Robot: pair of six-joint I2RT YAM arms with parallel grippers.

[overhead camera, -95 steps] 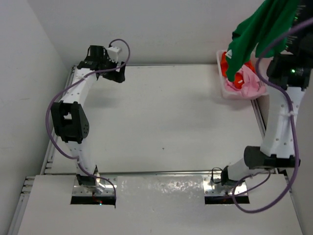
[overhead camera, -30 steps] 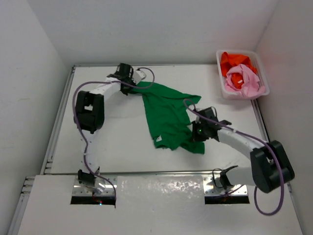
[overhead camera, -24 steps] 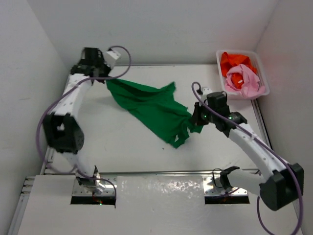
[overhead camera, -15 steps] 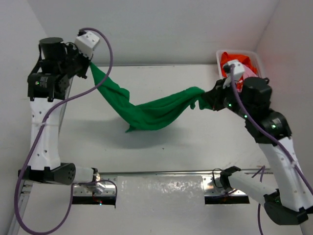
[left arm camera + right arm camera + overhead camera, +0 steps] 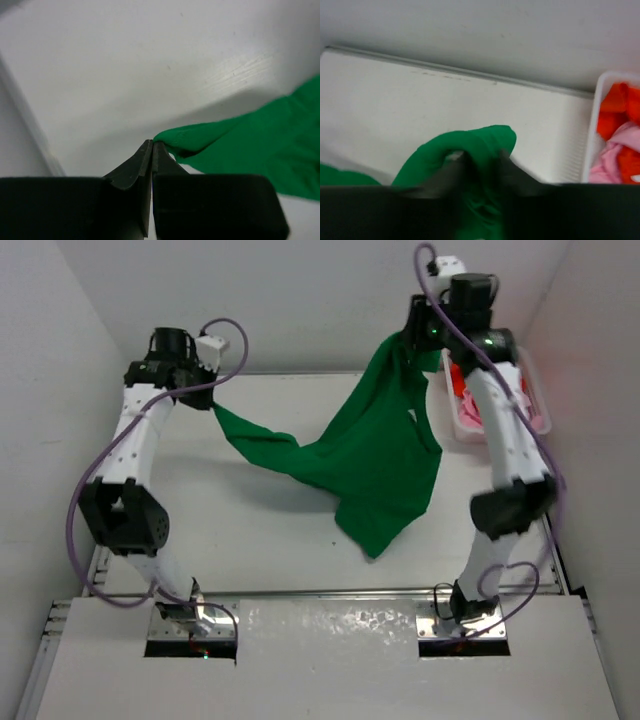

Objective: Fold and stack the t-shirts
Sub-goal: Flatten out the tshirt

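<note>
White left arm [image 5: 140, 437] and right arm [image 5: 511, 430]; black joints [image 5: 125, 525]; purple cables [image 5: 71, 525]; black fingers [image 5: 131, 164]

Left arm [image 5: 140, 435] raised, fingers [image 5: 134, 167] pinched — right arm [image 5: 505, 430] high, fingers [image 5: 521, 181] opening.

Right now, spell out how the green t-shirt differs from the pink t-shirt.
Colour: the green t-shirt is bright green, the pink t-shirt pale pink. Place: the green t-shirt hangs over the table, the pink t-shirt lies in the white basket. Hold: the left claw pinches the green t-shirt, the right claw is letting it go; neither touches the pink t-shirt. Shape: the green t-shirt is spread out, the pink t-shirt bunched. Both are unfolded soft cloth.
</note>
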